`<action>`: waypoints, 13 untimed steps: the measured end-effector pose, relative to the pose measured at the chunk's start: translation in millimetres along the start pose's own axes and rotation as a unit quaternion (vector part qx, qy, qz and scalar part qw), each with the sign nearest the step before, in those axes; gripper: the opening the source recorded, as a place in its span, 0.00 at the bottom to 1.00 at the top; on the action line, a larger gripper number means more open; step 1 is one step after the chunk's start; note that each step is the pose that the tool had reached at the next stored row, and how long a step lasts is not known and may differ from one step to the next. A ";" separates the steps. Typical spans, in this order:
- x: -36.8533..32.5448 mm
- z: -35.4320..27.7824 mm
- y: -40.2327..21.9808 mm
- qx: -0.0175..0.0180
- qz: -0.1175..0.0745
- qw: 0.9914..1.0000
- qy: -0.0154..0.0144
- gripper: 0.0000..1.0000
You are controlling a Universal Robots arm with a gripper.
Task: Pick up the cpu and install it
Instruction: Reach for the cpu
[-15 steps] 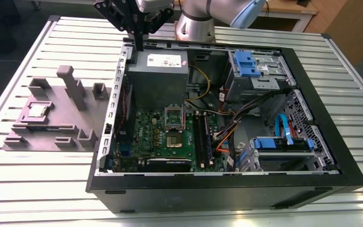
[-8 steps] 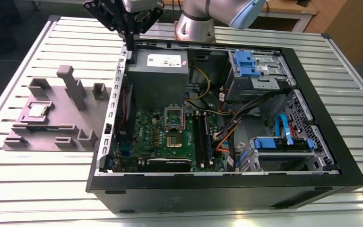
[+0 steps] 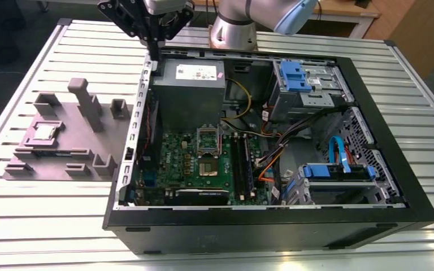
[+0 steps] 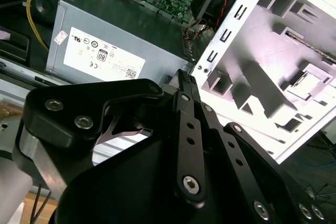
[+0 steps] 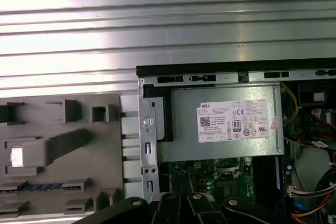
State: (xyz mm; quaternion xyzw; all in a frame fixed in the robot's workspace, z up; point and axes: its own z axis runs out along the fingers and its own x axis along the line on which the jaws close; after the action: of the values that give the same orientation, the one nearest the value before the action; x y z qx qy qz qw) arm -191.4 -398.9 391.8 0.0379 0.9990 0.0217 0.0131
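Gripper [image 3: 154,52] clenched, empty, hovering by power supply [image 3: 189,84]; cpu [image 3: 45,131] well apart, below, untouched on grey fixture [image 3: 21,164]. Pickup stage, looks like: grasp calls for opening, centring above it.

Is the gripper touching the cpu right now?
Apart. The exterior view shows the gripper above the far rim of the computer case, while the cpu lies in the grey holder at the exterior view's left, well clear of it.

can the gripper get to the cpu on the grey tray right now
Probably yes: the cpu lies uncovered on the grey tray beside the computer case, and the gripper hangs over the case's wall nearest that tray.
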 end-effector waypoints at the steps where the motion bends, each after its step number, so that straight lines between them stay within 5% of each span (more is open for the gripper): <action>1: 0.5 0.0 0.0 0.000 0.000 1.000 0.000 0.10; 13: 4.2 0.1 -0.3 0.000 0.000 1.000 0.000 0.10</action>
State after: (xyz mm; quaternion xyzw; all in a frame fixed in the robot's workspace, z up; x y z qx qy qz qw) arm -195.6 -398.9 391.6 0.0379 0.9990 0.0217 0.0130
